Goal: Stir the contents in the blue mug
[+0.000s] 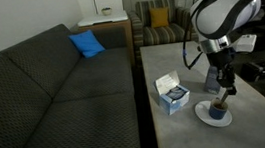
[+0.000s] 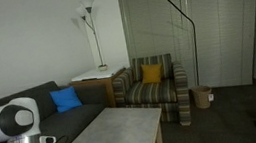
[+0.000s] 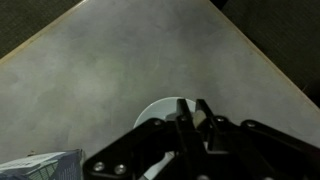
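In an exterior view a small dark mug (image 1: 217, 108) stands on a white saucer (image 1: 214, 119) near the front of the grey table (image 1: 179, 129). My gripper (image 1: 221, 91) hangs straight over the mug, fingers pointing down. In the wrist view the fingers (image 3: 193, 118) are closed together on a thin pale handle, which looks like a spoon (image 3: 199, 117). The white saucer (image 3: 160, 108) shows behind them. The mug itself is hidden under the gripper there. In the other exterior view only the arm's white joint (image 2: 12, 122) shows.
A blue and white box (image 1: 171, 93) stands on the table beside the saucer, and another, grey one shows in the wrist view (image 3: 40, 165). A dark sofa (image 1: 54, 93) with a blue cushion (image 1: 87, 44) runs along the table's side. A striped armchair (image 2: 153, 86) stands beyond the table's far end.
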You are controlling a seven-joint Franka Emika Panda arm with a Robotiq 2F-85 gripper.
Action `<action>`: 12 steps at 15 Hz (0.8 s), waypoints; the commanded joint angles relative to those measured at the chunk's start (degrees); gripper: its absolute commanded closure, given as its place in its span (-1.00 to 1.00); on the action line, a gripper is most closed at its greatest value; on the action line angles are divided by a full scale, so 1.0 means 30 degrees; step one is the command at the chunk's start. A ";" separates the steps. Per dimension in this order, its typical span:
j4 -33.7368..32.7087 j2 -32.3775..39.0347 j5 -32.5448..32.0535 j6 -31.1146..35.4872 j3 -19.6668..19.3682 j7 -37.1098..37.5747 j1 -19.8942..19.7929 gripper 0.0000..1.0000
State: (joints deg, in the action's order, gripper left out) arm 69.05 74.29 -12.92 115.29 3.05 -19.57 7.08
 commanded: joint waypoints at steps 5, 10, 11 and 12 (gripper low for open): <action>-0.0200 0.0115 -0.0300 0.0025 -0.0449 0.0388 -0.0017 0.94; -0.0374 0.0219 -0.0283 -0.0405 -0.0400 0.0043 -0.0060 0.94; -0.0409 0.0250 -0.0253 -0.0448 -0.0307 -0.0141 -0.0097 0.94; -0.0431 0.0269 -0.0252 -0.0480 -0.0261 -0.0262 -0.0096 0.94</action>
State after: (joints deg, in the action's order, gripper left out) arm 69.00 74.29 -13.01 115.08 1.82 -19.23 7.04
